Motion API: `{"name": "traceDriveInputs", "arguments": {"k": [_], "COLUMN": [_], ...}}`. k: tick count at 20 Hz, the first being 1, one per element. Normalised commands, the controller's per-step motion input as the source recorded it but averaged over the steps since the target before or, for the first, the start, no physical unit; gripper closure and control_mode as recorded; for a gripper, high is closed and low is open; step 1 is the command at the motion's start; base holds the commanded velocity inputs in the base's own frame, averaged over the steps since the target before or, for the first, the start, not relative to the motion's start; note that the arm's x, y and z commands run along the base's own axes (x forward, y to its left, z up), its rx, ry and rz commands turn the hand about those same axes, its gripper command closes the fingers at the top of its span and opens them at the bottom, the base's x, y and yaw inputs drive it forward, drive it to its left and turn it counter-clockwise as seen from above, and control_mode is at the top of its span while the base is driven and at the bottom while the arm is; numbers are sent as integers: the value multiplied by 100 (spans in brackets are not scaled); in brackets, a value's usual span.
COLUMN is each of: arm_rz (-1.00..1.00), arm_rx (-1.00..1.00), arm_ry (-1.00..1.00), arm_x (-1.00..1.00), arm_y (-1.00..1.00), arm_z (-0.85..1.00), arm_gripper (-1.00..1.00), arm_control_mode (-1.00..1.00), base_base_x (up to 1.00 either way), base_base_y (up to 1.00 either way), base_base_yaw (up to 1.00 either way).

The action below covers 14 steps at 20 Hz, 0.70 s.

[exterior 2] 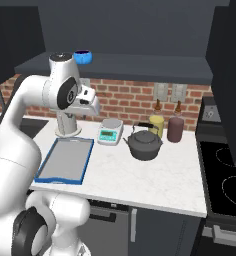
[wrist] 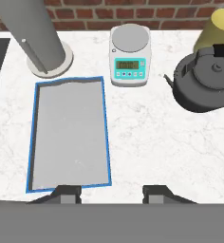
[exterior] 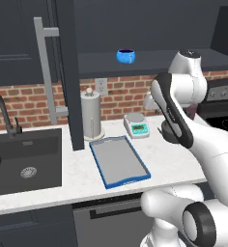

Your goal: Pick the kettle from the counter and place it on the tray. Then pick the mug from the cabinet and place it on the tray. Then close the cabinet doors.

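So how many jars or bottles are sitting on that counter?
2. A yellow jar and a maroon jar stand side by side against the brick wall, just behind the kettle, near the stove. Others could be hidden behind the robot's arm.

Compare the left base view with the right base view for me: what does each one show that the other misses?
Left base view alone: an open cabinet door with its long bar handle.
Right base view alone: the yellow jar and the maroon jar.
Both, at least in part: the sink; the faucet; the kettle on the counter; the stove; the tray, bare; the scale; the paper towel roll; the mug on the cabinet shelf.
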Motion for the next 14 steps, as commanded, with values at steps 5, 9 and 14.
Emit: {"name": "traceDriveInputs", "arguments": {"k": [5,9,14], "arm_rz": [0,-5,0], "arm_rx": [0,5,11], "arm_ry": [-1,0,0], "arm_x": [-8,-17,-2], "arm_y": [-4,-39,-68], "arm_z": [-4,-18,-28], "arm_gripper": [-100,-100,-100], "arm_control_mode": [-100,-100,-100], "base_base_x": [0,0,0], "base_base_y": [0,0,0], "base_base_yaw": [0,0,0]}}
